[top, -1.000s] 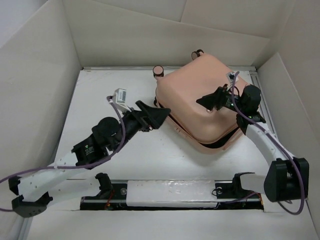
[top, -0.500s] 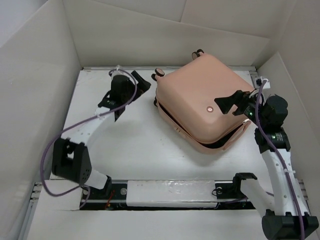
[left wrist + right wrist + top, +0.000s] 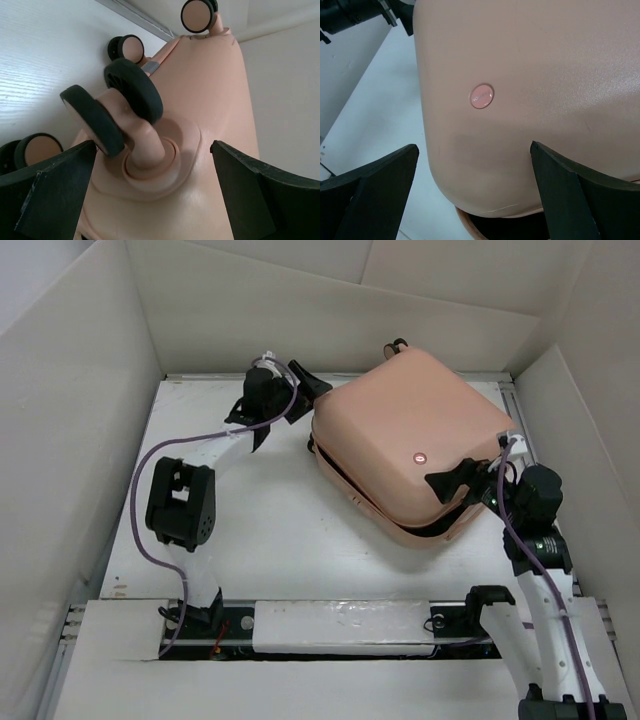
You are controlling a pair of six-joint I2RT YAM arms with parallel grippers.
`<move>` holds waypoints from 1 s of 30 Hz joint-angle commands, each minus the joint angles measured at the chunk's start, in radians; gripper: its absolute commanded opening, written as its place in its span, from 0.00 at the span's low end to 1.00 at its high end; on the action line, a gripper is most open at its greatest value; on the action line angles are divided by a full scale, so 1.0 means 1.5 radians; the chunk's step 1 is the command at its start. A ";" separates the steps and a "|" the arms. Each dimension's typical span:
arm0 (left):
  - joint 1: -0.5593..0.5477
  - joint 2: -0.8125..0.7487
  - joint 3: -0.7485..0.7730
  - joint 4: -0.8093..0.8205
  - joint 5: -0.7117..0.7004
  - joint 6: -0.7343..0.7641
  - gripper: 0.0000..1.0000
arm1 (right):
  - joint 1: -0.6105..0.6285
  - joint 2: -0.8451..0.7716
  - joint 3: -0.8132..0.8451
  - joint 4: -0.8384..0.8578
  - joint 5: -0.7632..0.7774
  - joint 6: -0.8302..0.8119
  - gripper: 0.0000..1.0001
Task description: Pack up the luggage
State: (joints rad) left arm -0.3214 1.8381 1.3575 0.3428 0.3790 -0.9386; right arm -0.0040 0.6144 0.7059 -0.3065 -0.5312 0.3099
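Note:
The peach-pink luggage (image 3: 400, 435) lies flat at the back right of the table. Its lid is down but slightly ajar, with a dark gap (image 3: 432, 526) along the near edge. My left gripper (image 3: 310, 388) is open at the suitcase's far-left corner. In the left wrist view, a black-and-pink caster wheel (image 3: 112, 107) stands just ahead of the open left gripper (image 3: 152, 190), against the shell (image 3: 215, 90). My right gripper (image 3: 455, 480) is open at the near-right corner. The right wrist view shows the right gripper (image 3: 475, 195) over the lid (image 3: 535, 70), with a round badge (image 3: 481, 96) and black lining (image 3: 520, 231).
White cardboard walls (image 3: 70, 400) box in the table on the left, back and right. A black rail with the arm bases (image 3: 340, 625) runs along the near edge. Other caster wheels (image 3: 199, 14) stick out at the suitcase's far side.
My left arm swung back and down to the suitcase's far-left wheel corner. My right gripper slid from over the lid to its near-right edge.

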 commanded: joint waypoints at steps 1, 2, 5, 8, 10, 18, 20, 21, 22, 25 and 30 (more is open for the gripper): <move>0.000 0.015 0.053 0.056 0.034 -0.039 0.99 | 0.007 -0.004 -0.010 0.012 -0.014 -0.017 1.00; 0.000 0.029 0.053 0.065 0.034 -0.049 0.99 | 0.007 -0.010 -0.016 0.012 -0.014 -0.017 1.00; 0.000 0.058 0.066 0.093 0.043 -0.088 0.99 | 0.007 -0.017 -0.025 0.019 -0.020 -0.011 1.00; 0.000 0.077 0.066 0.136 0.027 -0.126 0.99 | 0.007 -0.025 -0.032 0.019 -0.020 -0.011 1.00; 0.000 0.097 0.066 0.184 0.020 -0.149 0.96 | 0.007 -0.040 -0.032 0.005 -0.020 -0.011 1.00; 0.009 0.116 0.047 0.295 0.021 -0.225 0.00 | 0.007 -0.103 -0.039 -0.049 0.078 -0.012 1.00; 0.028 0.099 0.047 0.301 0.054 -0.231 0.00 | 0.007 -0.123 -0.039 -0.064 0.133 -0.003 1.00; 0.036 0.088 0.039 0.287 0.064 -0.231 0.00 | 0.007 -0.123 -0.045 -0.064 0.152 -0.003 1.00; 0.044 0.078 0.039 0.276 0.075 -0.231 0.00 | 0.007 -0.123 -0.052 -0.064 0.201 0.006 1.00; 0.082 0.030 0.039 0.237 0.125 -0.239 0.00 | 0.007 -0.123 -0.082 -0.065 0.281 0.064 0.89; 0.115 -0.049 0.109 0.120 0.172 -0.205 0.00 | 0.007 -0.166 -0.184 -0.033 0.400 0.174 0.53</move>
State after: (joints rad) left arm -0.2401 1.9614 1.4094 0.4881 0.6216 -1.2507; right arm 0.0010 0.4095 0.4789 -0.3695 -0.1173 0.4595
